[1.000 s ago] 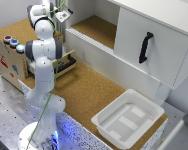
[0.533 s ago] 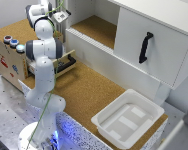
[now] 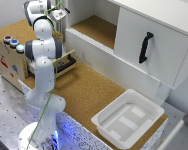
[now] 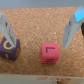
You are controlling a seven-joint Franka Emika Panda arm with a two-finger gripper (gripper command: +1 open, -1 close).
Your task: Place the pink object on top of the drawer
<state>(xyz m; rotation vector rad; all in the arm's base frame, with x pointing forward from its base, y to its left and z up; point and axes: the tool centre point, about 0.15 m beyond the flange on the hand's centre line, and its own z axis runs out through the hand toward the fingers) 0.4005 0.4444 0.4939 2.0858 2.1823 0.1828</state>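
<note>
In the wrist view a pink cube [image 4: 50,54] with a letter on its face lies on a cork surface. My gripper [image 4: 38,47] is open above it, and its grey fingers [image 4: 72,30] stand wide to either side without touching it. In the exterior view the gripper [image 3: 59,13] is high at the back, over the far end of the light-wood drawer box [image 3: 11,62]. The box's drawer [image 3: 64,64] with its black bar handle is pulled out. The pink cube does not show in the exterior view.
A purple block [image 4: 7,47] with a yellow letter lies beside the pink cube, close to one finger. Three small round items [image 3: 14,43] sit on the drawer box. A big white cabinet [image 3: 149,45] with a black handle and a white tray [image 3: 126,120] stand toward the exterior view's right.
</note>
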